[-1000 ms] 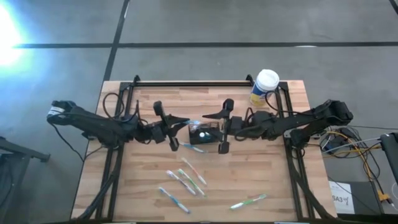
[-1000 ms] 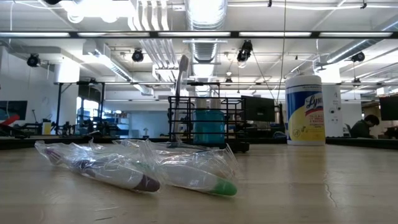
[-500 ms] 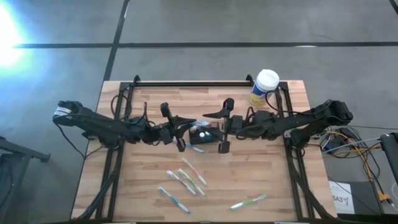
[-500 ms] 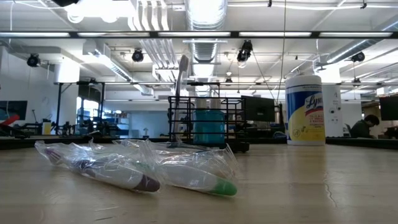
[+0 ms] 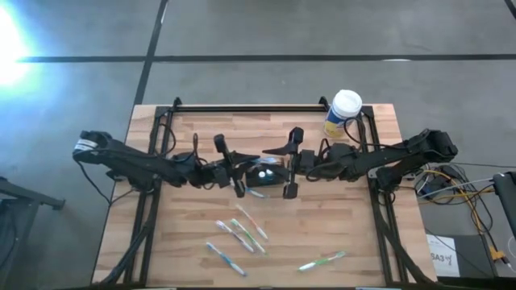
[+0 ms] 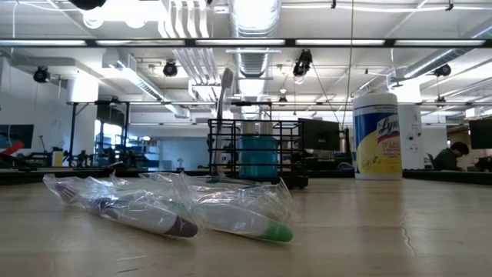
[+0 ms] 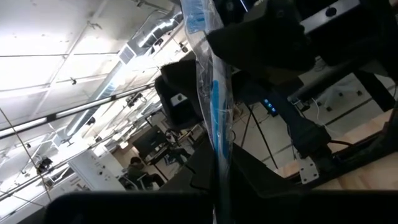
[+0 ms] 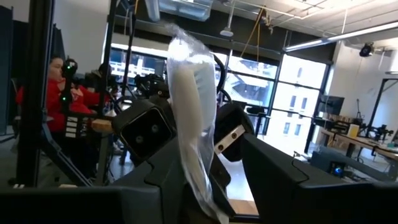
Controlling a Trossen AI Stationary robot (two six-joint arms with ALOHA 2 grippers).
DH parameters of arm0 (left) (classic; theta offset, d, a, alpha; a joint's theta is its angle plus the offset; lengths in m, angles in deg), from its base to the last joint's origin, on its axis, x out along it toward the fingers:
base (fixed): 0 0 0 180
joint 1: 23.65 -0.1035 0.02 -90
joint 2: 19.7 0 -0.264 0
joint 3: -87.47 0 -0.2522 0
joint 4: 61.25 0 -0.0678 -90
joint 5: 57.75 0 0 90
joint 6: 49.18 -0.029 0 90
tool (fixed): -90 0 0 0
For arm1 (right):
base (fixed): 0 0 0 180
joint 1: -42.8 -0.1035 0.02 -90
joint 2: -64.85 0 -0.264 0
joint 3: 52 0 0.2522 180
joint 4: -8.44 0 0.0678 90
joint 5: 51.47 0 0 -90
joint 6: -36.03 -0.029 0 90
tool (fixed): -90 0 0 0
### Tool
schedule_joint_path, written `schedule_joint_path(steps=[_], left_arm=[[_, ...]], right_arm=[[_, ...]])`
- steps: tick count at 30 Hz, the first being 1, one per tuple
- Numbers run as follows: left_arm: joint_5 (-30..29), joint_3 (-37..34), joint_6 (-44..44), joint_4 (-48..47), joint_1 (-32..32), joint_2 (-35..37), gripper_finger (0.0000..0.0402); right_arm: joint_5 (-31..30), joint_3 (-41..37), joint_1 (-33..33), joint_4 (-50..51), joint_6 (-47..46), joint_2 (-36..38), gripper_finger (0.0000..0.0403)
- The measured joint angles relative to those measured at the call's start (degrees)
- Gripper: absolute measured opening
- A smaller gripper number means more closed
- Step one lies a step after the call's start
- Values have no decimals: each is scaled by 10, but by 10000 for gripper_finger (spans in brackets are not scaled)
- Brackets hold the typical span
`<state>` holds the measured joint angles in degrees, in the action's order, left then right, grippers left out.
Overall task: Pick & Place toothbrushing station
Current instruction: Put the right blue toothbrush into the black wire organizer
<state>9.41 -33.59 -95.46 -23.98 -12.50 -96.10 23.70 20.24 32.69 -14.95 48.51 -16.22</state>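
Left gripper (image 5: 239, 178) has advanced toward the toothbrushing station (image 5: 267, 171) at mid-worktop (image 5: 161, 242) since a second ago; its fingers are closed on a wrapped toothbrush (image 7: 211, 93). Right gripper (image 5: 288, 165) has its partly open fingers around the same toothbrush; contact cannot be made out. Station largely hidden beneath both grippers.

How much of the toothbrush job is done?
Not much yet. Done: one toothbrush seems to stand in the black toothbrushing station. In hand: the left end effector is shut on a wrapped toothbrush high above the table, with the right end effector's fingers around the same toothbrush. Left: several loose toothbrushes lie on the table.
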Motion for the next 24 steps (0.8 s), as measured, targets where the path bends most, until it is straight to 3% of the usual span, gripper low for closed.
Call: schedule_joint_path(steps=[5,13,24], left_arm=[[-1,2,0,0,-1,-5,24],[-19,2,5,3,-2,-4,32],[-29,0,0,-48,-1,8,103]], right_arm=[[1,0,0,1,0,0,112],[-1,0,0,12,10,2,21],[-1,-5,-2,81,14,58,15]])
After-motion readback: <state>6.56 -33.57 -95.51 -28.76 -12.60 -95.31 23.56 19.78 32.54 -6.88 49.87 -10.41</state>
